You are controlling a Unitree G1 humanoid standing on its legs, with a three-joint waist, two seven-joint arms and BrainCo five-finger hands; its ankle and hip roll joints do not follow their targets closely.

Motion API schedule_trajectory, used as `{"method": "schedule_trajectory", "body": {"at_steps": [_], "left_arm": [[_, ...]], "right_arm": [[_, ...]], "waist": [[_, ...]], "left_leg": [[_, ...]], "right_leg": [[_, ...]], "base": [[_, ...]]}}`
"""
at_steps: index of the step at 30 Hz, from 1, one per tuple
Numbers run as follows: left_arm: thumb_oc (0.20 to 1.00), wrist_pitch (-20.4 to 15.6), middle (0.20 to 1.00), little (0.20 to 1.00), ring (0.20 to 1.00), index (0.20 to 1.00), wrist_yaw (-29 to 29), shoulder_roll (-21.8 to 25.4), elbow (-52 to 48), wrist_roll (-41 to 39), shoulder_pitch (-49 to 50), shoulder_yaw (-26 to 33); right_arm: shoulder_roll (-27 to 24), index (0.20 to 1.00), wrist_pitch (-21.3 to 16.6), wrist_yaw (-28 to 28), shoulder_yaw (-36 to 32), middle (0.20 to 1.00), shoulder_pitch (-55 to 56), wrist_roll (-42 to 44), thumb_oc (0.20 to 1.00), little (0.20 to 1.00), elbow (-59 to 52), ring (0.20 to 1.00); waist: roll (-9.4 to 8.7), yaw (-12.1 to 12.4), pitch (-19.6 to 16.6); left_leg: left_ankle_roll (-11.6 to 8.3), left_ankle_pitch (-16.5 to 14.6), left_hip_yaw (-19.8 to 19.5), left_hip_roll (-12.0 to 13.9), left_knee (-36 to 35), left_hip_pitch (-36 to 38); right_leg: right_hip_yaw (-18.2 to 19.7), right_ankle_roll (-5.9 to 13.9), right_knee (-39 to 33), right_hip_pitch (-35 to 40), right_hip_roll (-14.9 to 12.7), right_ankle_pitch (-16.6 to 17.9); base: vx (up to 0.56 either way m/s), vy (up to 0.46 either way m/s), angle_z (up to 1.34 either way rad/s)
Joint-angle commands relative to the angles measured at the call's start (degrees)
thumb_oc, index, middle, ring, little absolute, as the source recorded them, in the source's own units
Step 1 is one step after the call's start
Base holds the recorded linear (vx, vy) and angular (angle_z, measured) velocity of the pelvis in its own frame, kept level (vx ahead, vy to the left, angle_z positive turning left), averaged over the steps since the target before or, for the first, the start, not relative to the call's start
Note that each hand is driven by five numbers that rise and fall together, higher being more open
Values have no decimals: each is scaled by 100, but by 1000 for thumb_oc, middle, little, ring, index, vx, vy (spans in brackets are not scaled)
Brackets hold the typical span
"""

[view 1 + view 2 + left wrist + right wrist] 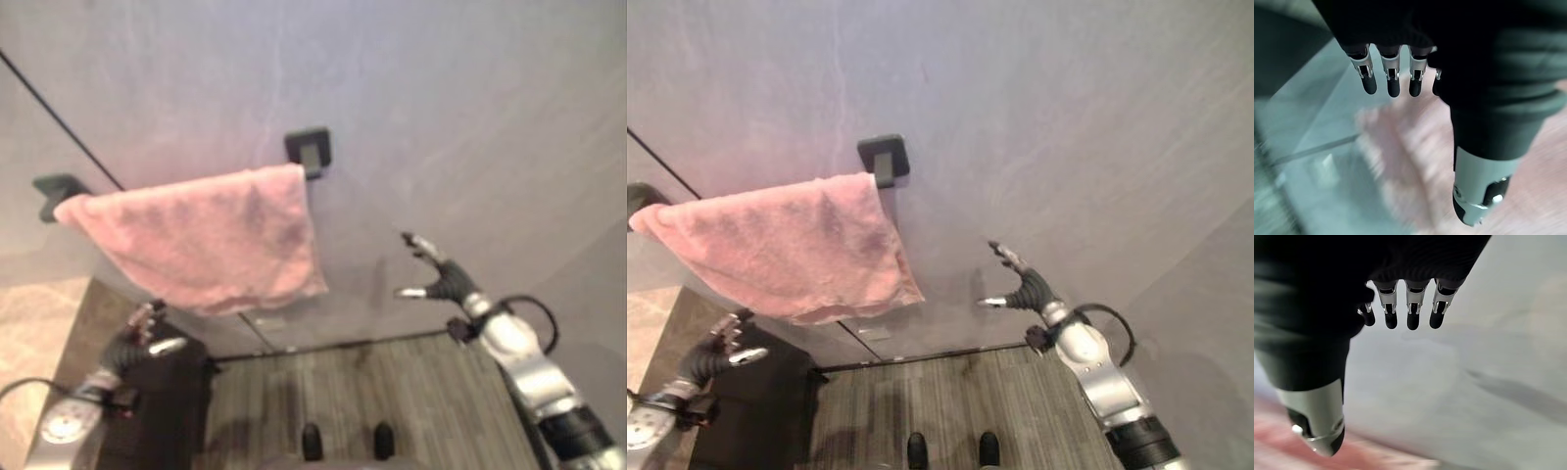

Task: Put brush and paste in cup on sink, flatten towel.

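Two hands up, both empty. Pink towel (211,240) hangs bunched and skewed over a wall bar between two dark brackets (310,152), its lower edge sagging toward 5 o'clock. Left hand (147,333) sits below the towel at about 7 o'clock, fingers relaxed and spread, thumb apart, not touching cloth as far as the head views show; its wrist view has the pink cloth (1415,161) blurred past the fingertips. Right hand (1019,284) hovers at 3 o'clock of the towel, well apart from it, fingers splayed, near the grey wall (470,117).

Brush, paste, cup and sink can't be placed from these views, so that part can't be judged; towel looks like the step in hand.

Risks, as I judge:
- pulling one corner only → towel slides along the bar and drops to the floor (392,392)
- right hand so close to the wall → fingertips may scrape it on the sweep in
- cloth thick & folded → a pinch may catch one layer, leaving creases
- left hand coming up from under may lift the hem instead of smoothing it
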Motion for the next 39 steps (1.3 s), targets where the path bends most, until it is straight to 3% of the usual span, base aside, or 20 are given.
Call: {"method": "schedule_trajectory", "body": {"at_steps": [1,4,9,10,12,14,15,20,23,32,35,39], "left_arm": [[1000,18,1000,1000,1000,1000,20,11,536,222,-577,-156],[1000,62,1000,1000,1000,1000,179,-385,1148,443,-847,-474],[1000,48,1000,1000,1000,1000,481,-860,2217,1114,-1407,-867],[1000,71,1000,1000,1000,1000,600,-1082,3085,1411,-1597,-945],[1000,92,1000,1000,1000,1000,683,-1207,3427,1436,-1680,-959],[1000,177,1000,1000,1000,1000,949,-1592,4875,1735,-2041,-963],[1000,187,1000,1000,1000,1000,983,-1669,5101,1802,-2078,-968],[1000,361,1000,1000,1000,1000,1099,-1885,6077,1936,-2168,-801],[1000,464,1000,1000,1000,1000,1138,-1986,6473,2055,-2108,-685],[1000,497,1000,1000,1000,1000,1120,-1994,6657,2101,-1939,-453],[1000,227,1000,1000,1000,1000,1245,-1963,6209,1610,-1830,-228],[1000,78,1000,1000,1000,1000,1277,-1940,5913,1253,-1723,-129]], "right_arm": [[107,1000,-44,-246,102,1000,-274,-291,1000,1000,199,1000],[156,1000,22,-291,275,1000,-328,-252,1000,1000,979,1000],[595,1000,75,-313,405,1000,-604,772,1000,1000,2677,1000],[613,1000,83,-249,615,1000,-734,720,1000,1000,3328,1000],[656,1000,77,-241,641,1000,-754,776,1000,1000,3601,1000],[948,1000,17,-4,660,1000,-793,1385,1000,1000,4667,1000],[1048,1000,14,-4,652,1000,-786,1410,1000,1000,5056,1000],[1318,1000,149,-95,570,1000,-898,1098,1000,1000,6405,1000],[1298,1000,289,-217,587,1000,-841,254,1000,1000,7095,1000],[1294,1000,274,-226,614,1000,-615,-140,1000,1000,7030,1000],[1227,1000,-65,-318,361,1000,-405,631,1000,1000,5960,1000],[1198,1000,-192,-352,260,1000,-307,787,1000,1000,5660,1000]], "waist": [[-256,-113,-138],[-277,-155,-122],[-310,-169,-145],[-351,-157,-162],[-368,-157,-164],[-395,-203,-151],[-399,-212,-177],[-407,-222,-259],[-406,-202,-305],[-424,-207,-344],[-406,-239,-308],[-399,-244,-261]], "left_leg": [[64,-433,47,-27,74,-54],[39,-428,97,22,74,-54],[-12,-400,237,91,74,-141],[-39,-404,276,133,74,-76],[-50,-405,278,150,74,-49],[-87,-415,282,179,74,36],[-92,-415,283,181,74,33],[-118,-449,306,208,74,110],[-121,-470,306,218,74,157],[-120,-480,292,223,74,180],[-114,-490,311,217,74,198],[-81,-519,283,190,74,277]], "right_leg": [[-109,268,-10,52,-417,-93],[-52,260,-10,13,-384,-92],[86,257,-10,-149,-322,-107],[112,230,-10,-111,-294,-127],[116,217,-10,-81,-283,-128],[90,182,-10,16,-247,-175],[90,177,-10,11,-241,-182],[91,154,-10,60,-210,-225],[79,140,-10,97,-194,-253],[73,131,-10,118,-181,-269],[124,139,-10,114,-174,-269],[114,129,-10,205,-178,-319]], "base": [[3,-31,9],[1,-57,-10],[-10,-50,-9],[40,-51,-22],[43,-62,-20],[54,-86,-4],[37,-57,1],[41,-31,0],[42,-31,-4],[3,-3,0],[14,-6,-4],[32,-9,-3]]}}
